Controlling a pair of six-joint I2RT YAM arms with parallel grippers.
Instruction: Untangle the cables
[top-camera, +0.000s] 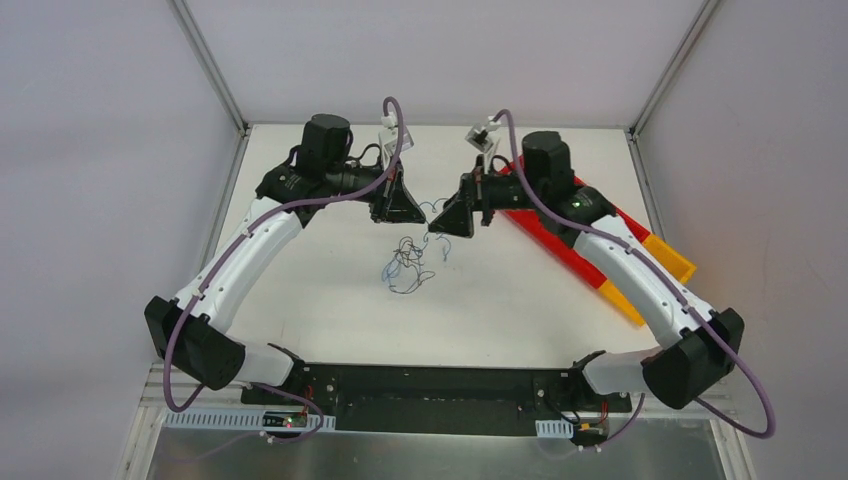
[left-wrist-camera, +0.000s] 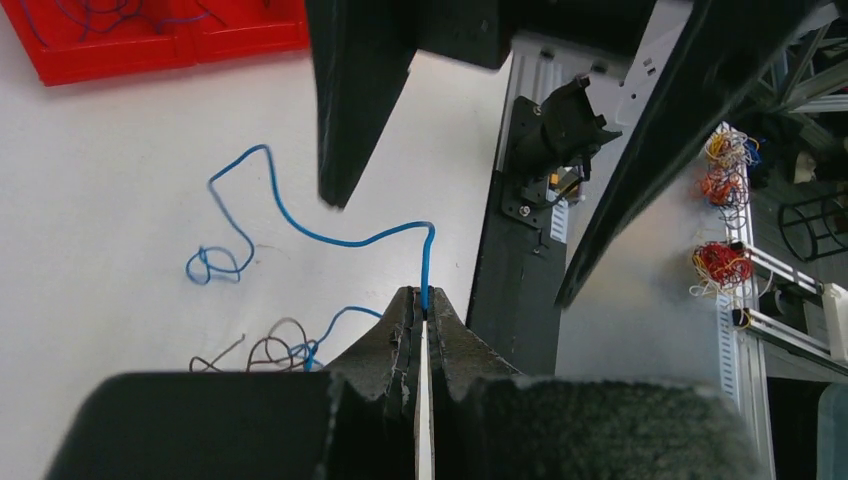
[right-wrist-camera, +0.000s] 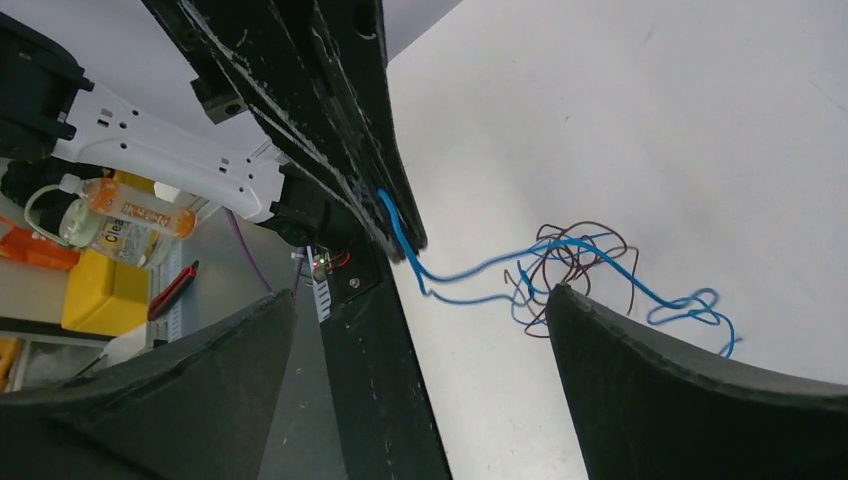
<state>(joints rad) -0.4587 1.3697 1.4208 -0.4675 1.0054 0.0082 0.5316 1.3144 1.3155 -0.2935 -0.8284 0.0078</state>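
The cables hang as a small loose tangle (top-camera: 408, 266) of blue and dark wires above the white table between the arms. My left gripper (top-camera: 405, 208) hangs just above and behind it. In the left wrist view it (left-wrist-camera: 422, 302) is shut on the end of one blue wire (left-wrist-camera: 300, 228), which curls left toward the dark brown strands (left-wrist-camera: 268, 350). My right gripper (top-camera: 450, 220) faces the left one, open and empty. In the right wrist view its jaws (right-wrist-camera: 420, 295) stand wide apart, with the tangle (right-wrist-camera: 570, 262) in front of its right finger (right-wrist-camera: 690, 390).
A long red tray (top-camera: 545, 232) with yellow-orange ends (top-camera: 668, 256) lies at the right under the right arm. It holds a few more wires in the left wrist view (left-wrist-camera: 150, 45). The black base rail (top-camera: 430, 385) runs along the near table edge.
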